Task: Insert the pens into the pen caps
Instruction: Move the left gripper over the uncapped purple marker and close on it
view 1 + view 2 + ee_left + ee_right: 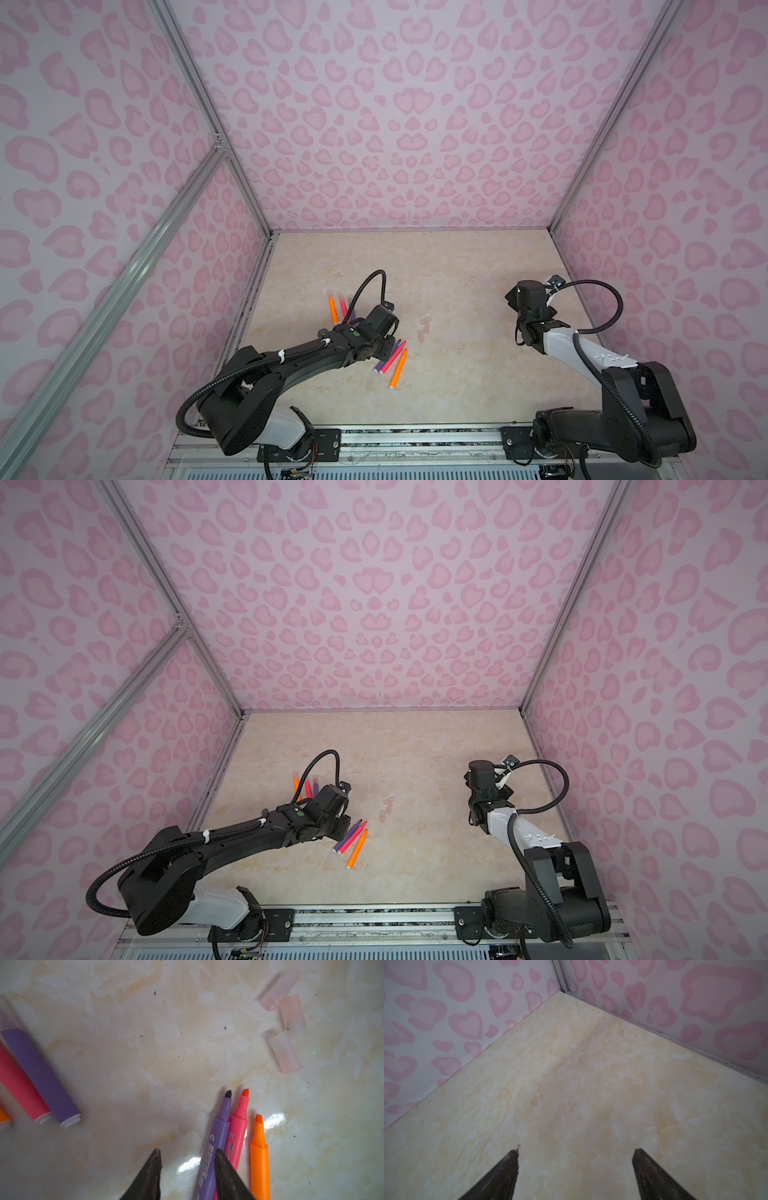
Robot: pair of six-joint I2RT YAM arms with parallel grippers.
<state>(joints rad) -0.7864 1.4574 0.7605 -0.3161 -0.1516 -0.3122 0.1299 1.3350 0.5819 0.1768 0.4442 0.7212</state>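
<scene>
Three uncapped pens lie side by side on the beige table: purple (218, 1140), pink (238, 1132) and orange (258, 1153), tips pointing the same way. They also show in both top views, orange pen (398, 369) (357, 849) outermost. My left gripper (187, 1153) hangs low over them, open. The purple pen lies between its jaws, close against one finger (224, 1167), with bare table up to the other. Three translucent pen caps (292, 1015) lie loose beyond the tips, faint in a top view (424, 326). My right gripper (576, 1150) is open and empty, far from the pens.
Three more pens, purple (39, 1076), pink (18, 1084) and orange (333, 309), lie together behind the left arm with translucent caps on their far ends. Patterned walls (467, 1012) enclose the table; the right gripper faces the back right corner.
</scene>
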